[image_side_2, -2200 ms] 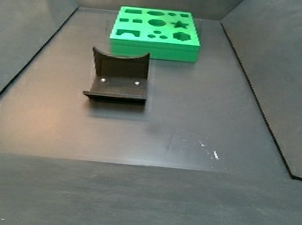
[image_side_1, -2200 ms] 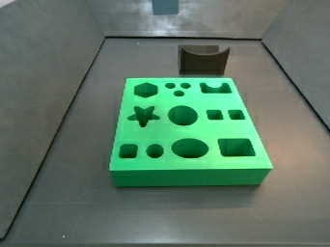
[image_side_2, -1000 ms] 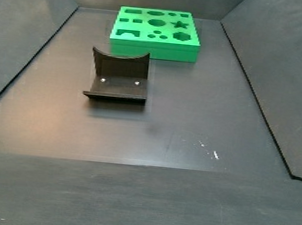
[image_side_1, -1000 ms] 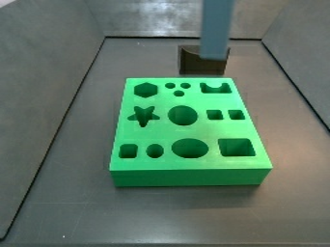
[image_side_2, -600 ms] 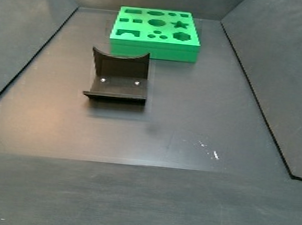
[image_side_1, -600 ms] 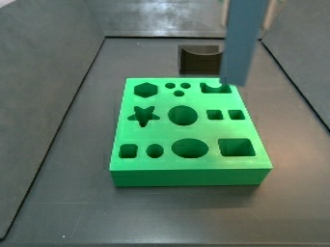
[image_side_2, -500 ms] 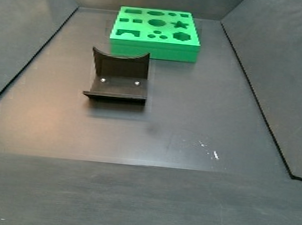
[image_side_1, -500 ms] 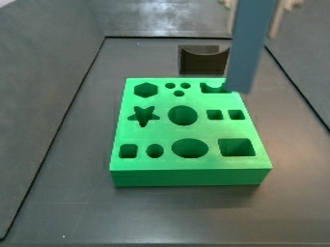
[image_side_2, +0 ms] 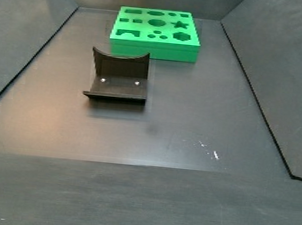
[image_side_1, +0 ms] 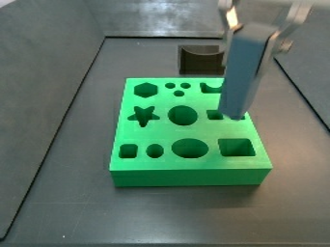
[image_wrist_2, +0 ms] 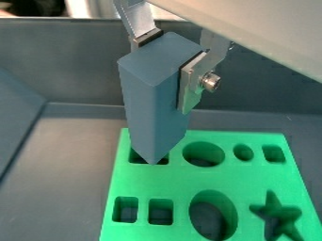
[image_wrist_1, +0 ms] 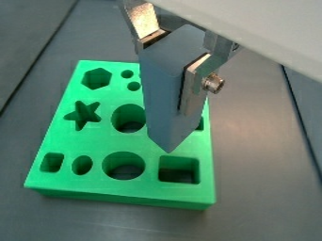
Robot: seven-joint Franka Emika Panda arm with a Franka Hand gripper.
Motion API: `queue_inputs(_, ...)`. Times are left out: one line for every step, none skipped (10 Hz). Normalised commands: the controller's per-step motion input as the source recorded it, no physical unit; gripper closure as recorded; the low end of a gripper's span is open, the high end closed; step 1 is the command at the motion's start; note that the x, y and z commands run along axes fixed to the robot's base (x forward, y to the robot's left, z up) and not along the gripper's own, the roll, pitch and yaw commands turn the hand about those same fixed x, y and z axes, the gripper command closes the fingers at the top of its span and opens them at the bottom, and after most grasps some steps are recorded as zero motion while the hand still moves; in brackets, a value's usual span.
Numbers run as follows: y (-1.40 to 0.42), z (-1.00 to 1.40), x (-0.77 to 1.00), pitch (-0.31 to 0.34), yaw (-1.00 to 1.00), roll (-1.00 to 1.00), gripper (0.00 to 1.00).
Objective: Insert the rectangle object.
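The gripper [image_wrist_1: 176,58] is hanging above the green board [image_side_1: 142,169], jaws closed on the upper end of the rectangle block [image_side_1: 244,75] and holding it upright. In both wrist views the silver fingers [image_wrist_2: 193,77] are pressing flat on opposite faces of the block [image_wrist_2: 153,104]. In a side view the block's lower end is sitting over the board's right-hand column of holes, near the small squares; whether it is lined up with the large rectangular hole [image_side_1: 237,148] at the front corner, I cannot tell.

To do this step well: the block's foot probably needs centring over the rectangular hole [image_wrist_1: 179,169], its faces squared to the hole's edges. It should be lowered straight and slowly, with no tilt, since a corner catching the rim would likely jam it or shift the board.

The block [image_wrist_1: 171,92] is tall and slim, blue-grey, smooth-sided with crisp edges and a flat bottom end.

The dark bracket [image_side_2: 117,76] is standing on the table [image_side_2: 175,177], well apart from the board [image_side_2: 156,33]; the gripper is not showing in that side view.
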Motion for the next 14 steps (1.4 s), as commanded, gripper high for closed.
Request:
queue_inputs(-0.1, -0.32, -0.04, 0.32, -0.79, 0.08, 1.0)
queue_inputs(-0.11, -0.28, -0.05, 0.351, -0.76, 0.08, 1.0)
queue_inputs(-0.14, -0.23, -0.02, 0.389, -0.7, 0.09, 1.0)
queue_inputs(-0.13, -0.33, 0.21, 0.333, -0.46, 0.15, 1.0)
queue_inputs(-0.16, -0.22, 0.13, 0.206, -0.63, 0.09, 1.0)
queue_inputs(-0.18, -0.11, 0.0, 0.083, -0.94, 0.02, 1.0)
queue_inputs(-0.12, -0.19, 0.0, 0.0, -1.0, 0.03, 1.0)
queue_inputs(-0.13, -0.14, 0.0, 0.0, -1.0, 0.01, 1.0)
queue_inputs(-0.15, -0.08, 0.0, 0.0, -1.0, 0.0, 1.0)
queue_inputs(-0.15, -0.18, 0.26, 0.001, -0.78, 0.05, 1.0)
queue_inputs(-0.16, -0.39, 0.77, 0.003, -0.31, 0.15, 1.0)
queue_inputs(-0.15, -0.41, 0.81, 0.03, -0.24, 0.16, 1.0)
queue_inputs(-0.1, -0.37, 0.66, 0.087, -0.32, 0.16, 1.0)
queue_inputs(0.01, -0.21, 0.51, 0.16, -0.44, 0.08, 1.0)
